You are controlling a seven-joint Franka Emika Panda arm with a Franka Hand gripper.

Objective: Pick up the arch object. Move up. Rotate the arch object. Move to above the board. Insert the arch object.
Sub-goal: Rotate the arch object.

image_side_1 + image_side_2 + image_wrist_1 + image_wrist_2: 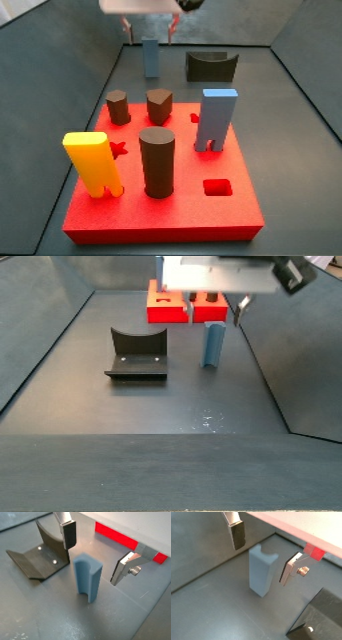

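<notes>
The arch [88, 577] is seen upright on the grey floor, off the board [187, 205], beside the fixture [39, 556]. The gripper [100, 549] is positioned over the arch's top, fingers [69, 533] spread wide apart, one on each side, neither touching it; nothing is held. In both side views the arch [214, 344] is seen standing beside the fixture [138, 354]. On the board, a yellow block [94, 164], a dark cylinder [158, 162] and a light-blue block [217, 119] are seated.
</notes>
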